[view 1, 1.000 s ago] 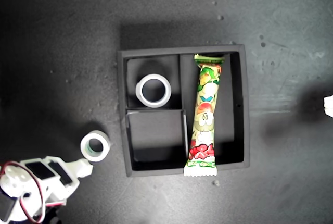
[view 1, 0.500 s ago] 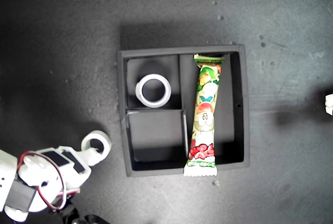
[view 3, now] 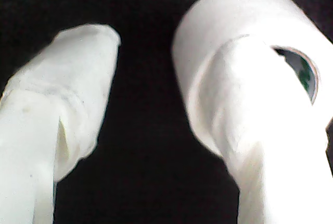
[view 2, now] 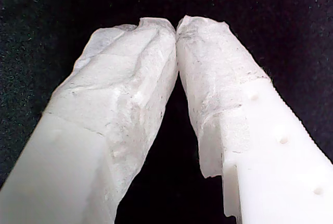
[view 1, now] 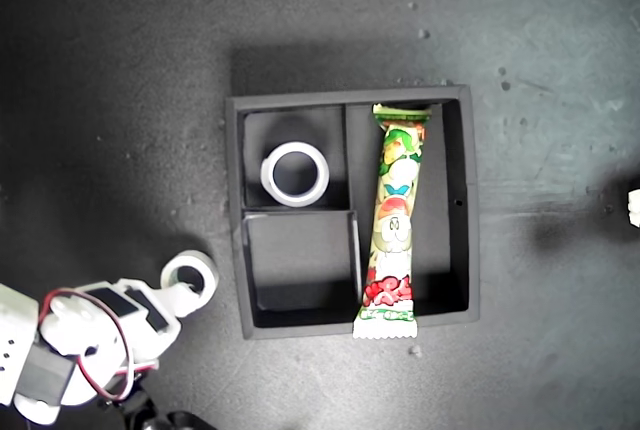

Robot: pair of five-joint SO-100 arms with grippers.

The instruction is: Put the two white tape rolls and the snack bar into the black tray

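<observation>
Snack bar (view 1: pixel 393 222) lies in long compartment of black tray (view 1: pixel 458 205), long axis running top to bottom of exterior view, red end overhanging lower rim; 1 white tape roll (view 1: pixel 295 173) flat, hole up, in upper small compartment; lower small compartment holds nothing.

Greenish-core roll (view 1: pixel 190 276) on dark matte surface just outside tray, toward exterior view's lower left — my second gripper (view 3: pixel 171 78) parted, 1 finger (view 3: pixel 250 130) against roll (view 3: pixel 244 41), other finger clear; my first gripper (view 2: pixel 177 28) tips pressed together, holding nothing.

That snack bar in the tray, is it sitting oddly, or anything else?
Yes. The snack bar overhangs the black tray: its crimped end rests over the rim nearer the exterior view's bottom. One tape roll is outside the tray.
</observation>
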